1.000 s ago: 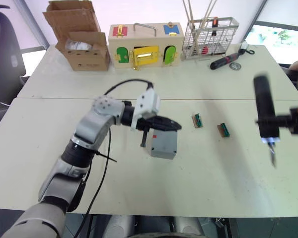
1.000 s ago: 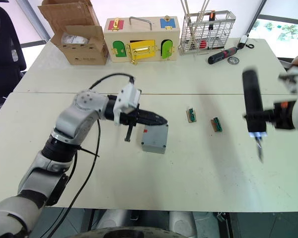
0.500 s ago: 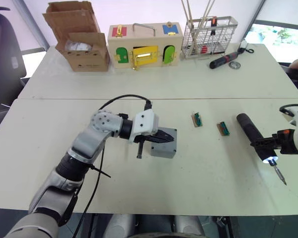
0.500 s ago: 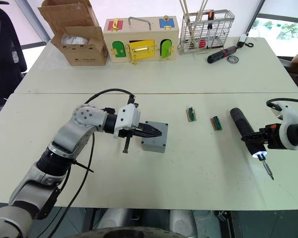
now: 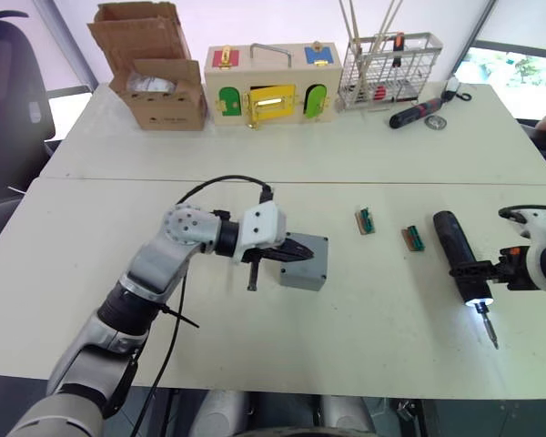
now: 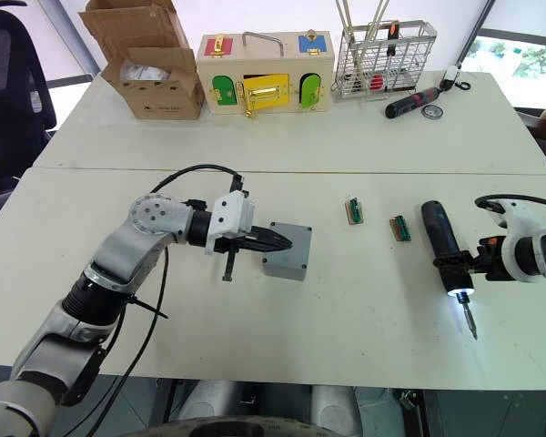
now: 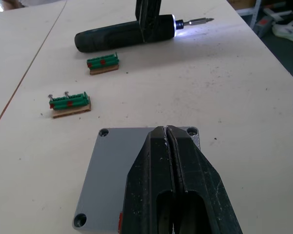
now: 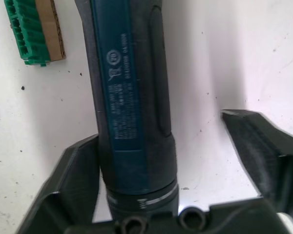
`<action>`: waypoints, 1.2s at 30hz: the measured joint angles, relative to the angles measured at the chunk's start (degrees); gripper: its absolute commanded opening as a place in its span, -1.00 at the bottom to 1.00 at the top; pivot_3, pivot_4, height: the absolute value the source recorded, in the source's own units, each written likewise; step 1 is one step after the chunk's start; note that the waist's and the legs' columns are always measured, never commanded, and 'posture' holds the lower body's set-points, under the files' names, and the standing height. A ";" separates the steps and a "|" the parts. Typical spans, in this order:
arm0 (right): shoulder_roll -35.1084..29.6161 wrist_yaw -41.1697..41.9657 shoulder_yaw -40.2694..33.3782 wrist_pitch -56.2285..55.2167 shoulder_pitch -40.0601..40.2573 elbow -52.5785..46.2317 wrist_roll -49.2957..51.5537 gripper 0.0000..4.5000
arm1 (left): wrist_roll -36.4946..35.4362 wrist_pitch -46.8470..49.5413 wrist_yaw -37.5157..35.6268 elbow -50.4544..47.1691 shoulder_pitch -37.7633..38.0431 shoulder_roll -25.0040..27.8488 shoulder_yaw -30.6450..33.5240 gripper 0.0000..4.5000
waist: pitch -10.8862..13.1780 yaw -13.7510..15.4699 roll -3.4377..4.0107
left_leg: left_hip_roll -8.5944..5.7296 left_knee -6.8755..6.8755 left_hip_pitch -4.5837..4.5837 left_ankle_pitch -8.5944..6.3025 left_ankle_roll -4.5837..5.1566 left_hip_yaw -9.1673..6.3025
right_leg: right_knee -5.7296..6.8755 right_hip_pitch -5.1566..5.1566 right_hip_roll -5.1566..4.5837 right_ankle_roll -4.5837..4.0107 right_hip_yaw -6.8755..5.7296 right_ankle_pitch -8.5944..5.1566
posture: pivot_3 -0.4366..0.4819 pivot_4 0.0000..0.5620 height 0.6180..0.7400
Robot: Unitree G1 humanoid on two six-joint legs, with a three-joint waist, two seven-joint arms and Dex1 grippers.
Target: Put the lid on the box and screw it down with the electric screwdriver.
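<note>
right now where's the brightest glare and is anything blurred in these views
Left eye view: the electric screwdriver tip light blooms white on the table. Left wrist view: the same light flares at the bit, and the shut left hand looks soft up close. Right wrist view: the bluish label is smeared.

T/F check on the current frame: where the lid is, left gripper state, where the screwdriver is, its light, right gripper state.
1. The lid sits on the box. True.
2. The left gripper is open wide. False: its jaws are shut, resting over the lid.
3. The electric screwdriver stands upright above the box. False: it lies on the table, off to the box's right.
4. The light at the screwdriver's tip is on. True.
5. The right gripper is clamped on the screwdriver. False: its jaws are open, with a gap on one side.
</note>
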 measured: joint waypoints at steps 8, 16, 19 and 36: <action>-1.33 3.95 -7.31 -6.30 -7.53 -0.98 -0.83 0.99 | -1.63 2.84 4.46 5.19 -1.20 1.25 7.88 -1.00 | 0.01 -0.28 0.09 | 0.06 -0.09 0.00 0.00 -0.01 0.06 | 0.10 -0.16 0.06 0.01 0.00 0.00 | -0.05 -0.47 1.00; 5.06 12.80 -18.00 -6.94 6.87 -30.16 12.57 0.99 | 1.24 3.13 6.25 8.81 3.66 6.86 9.60 -1.00 | 0.01 0.15 -0.07 | -0.01 -0.07 0.01 0.00 -0.02 -0.13 | 0.10 -0.02 -0.02 0.01 -0.14 0.00 | -0.05 -0.47 1.00; 9.03 10.56 -14.94 -8.70 13.11 -38.41 12.60 0.99 | 2.40 2.61 7.02 9.30 5.32 6.27 8.85 -1.00 | 0.05 0.77 -0.16 | -0.09 0.06 0.01 -0.01 -0.01 -0.15 | 0.06 0.06 -0.05 0.00 -0.06 0.01 | -0.05 -0.47 1.00; 28.96 -4.33 5.33 -15.83 12.46 -42.37 4.35 0.99 | 5.06 -0.57 2.19 18.76 -1.44 -2.02 0.47 -1.00 | -0.05 1.20 -0.41 | -0.04 0.03 0.08 0.07 -0.14 -0.21 | 0.17 0.02 0.04 0.00 -0.11 0.01 | -0.05 -0.47 1.00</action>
